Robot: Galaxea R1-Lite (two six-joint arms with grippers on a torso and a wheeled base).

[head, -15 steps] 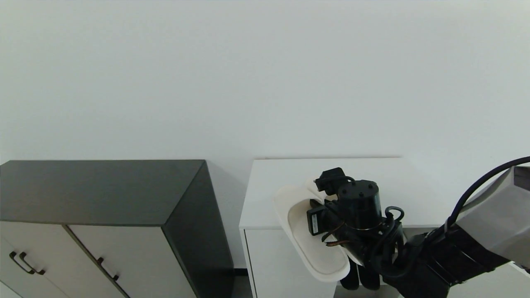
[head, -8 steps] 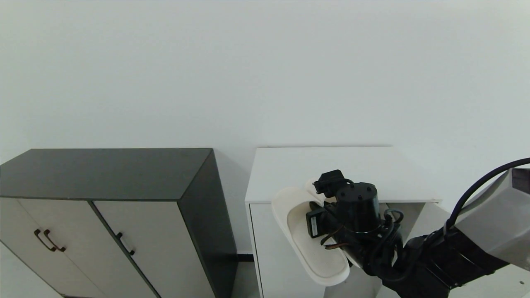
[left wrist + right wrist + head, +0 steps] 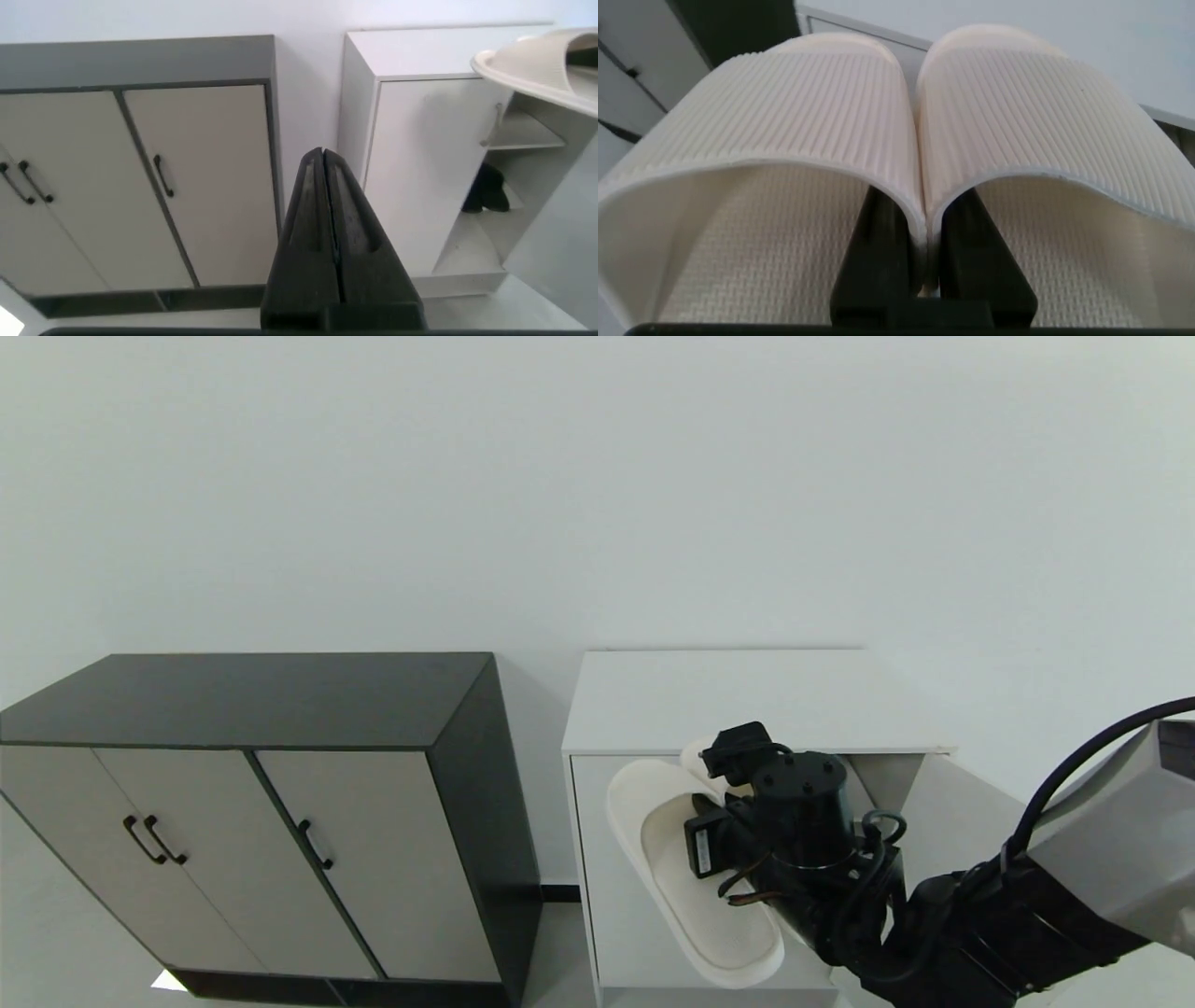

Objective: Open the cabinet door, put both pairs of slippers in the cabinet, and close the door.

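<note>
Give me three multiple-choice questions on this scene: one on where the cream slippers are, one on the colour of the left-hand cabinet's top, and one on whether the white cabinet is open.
1. Where is the cream pair of slippers?
A. Lying on the floor.
B. Held in the right end effector, in front of the white cabinet.
C. On a chair.

2. What colour is the top of the cabinet on the robot's left?
A. White.
B. Red.
C. Black.

3. What state is the white cabinet in?
A. Open.
B. Fully shut.
C. Tipped over.

Answers:
1 B: the right wrist view shows both slippers clamped side by side.
2 C: the head view shows a black top over pale doors.
3 A: its shelves show in the left wrist view.
</note>
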